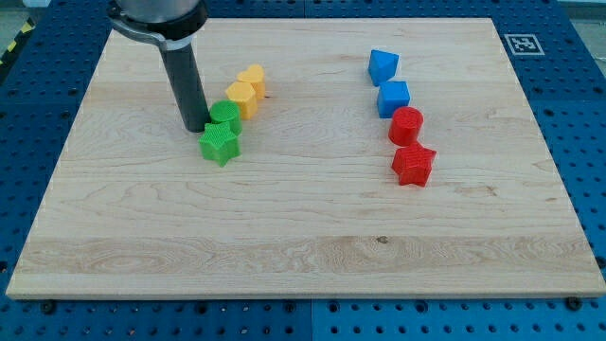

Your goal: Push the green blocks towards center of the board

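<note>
A green star block (219, 144) lies left of the board's middle. A green round block (225, 116) sits just above it, touching it. My tip (195, 127) is at the left side of the two green blocks, right against them, near where they meet. The dark rod rises from the tip towards the view's top left.
Two yellow blocks (242, 96) (253, 79) lie in a line up and right of the green round block. On the right are a blue block (383, 66), a blue cube (394, 98), a red round block (406, 124) and a red star block (413, 164). The wooden board (303, 256) ends at blue pegboard.
</note>
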Robot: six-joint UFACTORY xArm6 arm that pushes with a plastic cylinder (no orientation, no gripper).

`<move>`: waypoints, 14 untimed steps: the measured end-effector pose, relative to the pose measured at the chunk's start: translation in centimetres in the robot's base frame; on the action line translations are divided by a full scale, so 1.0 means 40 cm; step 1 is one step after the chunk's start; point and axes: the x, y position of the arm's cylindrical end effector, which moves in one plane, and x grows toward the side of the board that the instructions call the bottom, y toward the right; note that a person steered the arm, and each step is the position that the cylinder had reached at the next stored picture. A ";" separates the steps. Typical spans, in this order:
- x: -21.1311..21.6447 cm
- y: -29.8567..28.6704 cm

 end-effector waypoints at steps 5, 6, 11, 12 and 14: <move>0.109 0.082; 0.109 0.099; 0.051 0.040; 0.051 0.114; 0.050 0.190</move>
